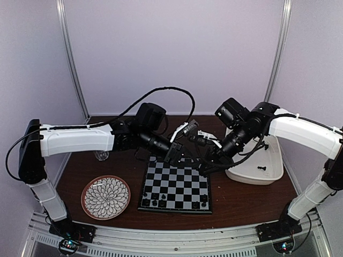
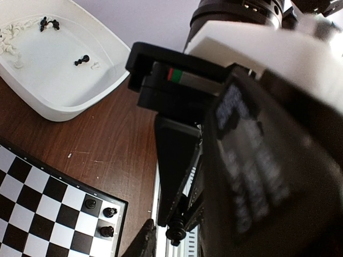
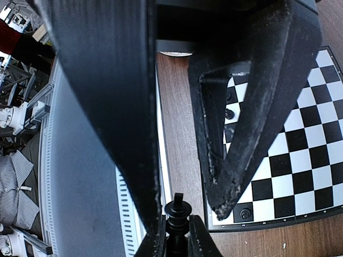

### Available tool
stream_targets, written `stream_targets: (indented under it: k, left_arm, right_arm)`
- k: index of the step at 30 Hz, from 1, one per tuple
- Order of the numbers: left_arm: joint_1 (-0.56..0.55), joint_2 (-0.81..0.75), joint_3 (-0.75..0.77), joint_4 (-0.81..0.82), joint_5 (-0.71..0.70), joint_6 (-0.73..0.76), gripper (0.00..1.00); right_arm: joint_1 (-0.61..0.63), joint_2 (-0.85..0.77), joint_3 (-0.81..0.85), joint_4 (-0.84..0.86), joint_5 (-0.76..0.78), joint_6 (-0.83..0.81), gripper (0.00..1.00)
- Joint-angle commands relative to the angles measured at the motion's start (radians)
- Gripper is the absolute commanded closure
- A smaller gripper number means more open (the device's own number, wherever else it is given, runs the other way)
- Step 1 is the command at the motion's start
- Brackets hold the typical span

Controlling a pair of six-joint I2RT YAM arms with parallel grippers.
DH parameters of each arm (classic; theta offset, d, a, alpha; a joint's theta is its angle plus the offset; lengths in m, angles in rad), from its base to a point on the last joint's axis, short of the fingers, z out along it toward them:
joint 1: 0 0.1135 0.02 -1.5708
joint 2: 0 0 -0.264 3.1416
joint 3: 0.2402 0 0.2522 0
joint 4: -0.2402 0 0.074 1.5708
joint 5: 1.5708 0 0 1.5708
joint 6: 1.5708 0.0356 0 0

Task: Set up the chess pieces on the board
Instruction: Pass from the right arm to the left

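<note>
R gripper (image 3: 177, 235) open around black piece (image 3: 178, 211) off board's (image 1: 175, 188) 12 o'clock edge; L gripper (image 1: 172, 155) alongside, jaw state unclear. Tub (image 1: 270, 174) at 2 o'clock, plate (image 1: 105, 197) at 9.

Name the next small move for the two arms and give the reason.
Probably open the right end effector a little. Its fingers are apart on either side of a black chess piece, and the left end effector is alongside the same piece, though its jaw state is unclear, so this could be a handover above the board.
</note>
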Motion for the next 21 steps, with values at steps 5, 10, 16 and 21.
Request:
stream_targets:
  k: [5,10,16,21]
  left_arm:
    - [0.001,0.024,0.025,0.026,0.041,0.0,0.73]
    - [-0.001,0.028,0.026,0.035,0.043,-0.004,0.75]
    - [-0.011,0.045,0.042,0.038,0.048,-0.008,0.73]
    - [-0.017,0.06,0.055,0.038,0.069,-0.008,0.79]
  right_arm:
    - [-0.038,0.004,0.031,0.032,-0.032,0.039,0.86]
    - [-0.039,0.004,0.03,0.04,-0.037,0.046,0.86]
    - [-0.04,0.005,0.033,0.044,-0.046,0.05,0.86]
    - [-0.041,0.002,0.031,0.047,-0.047,0.052,0.86]
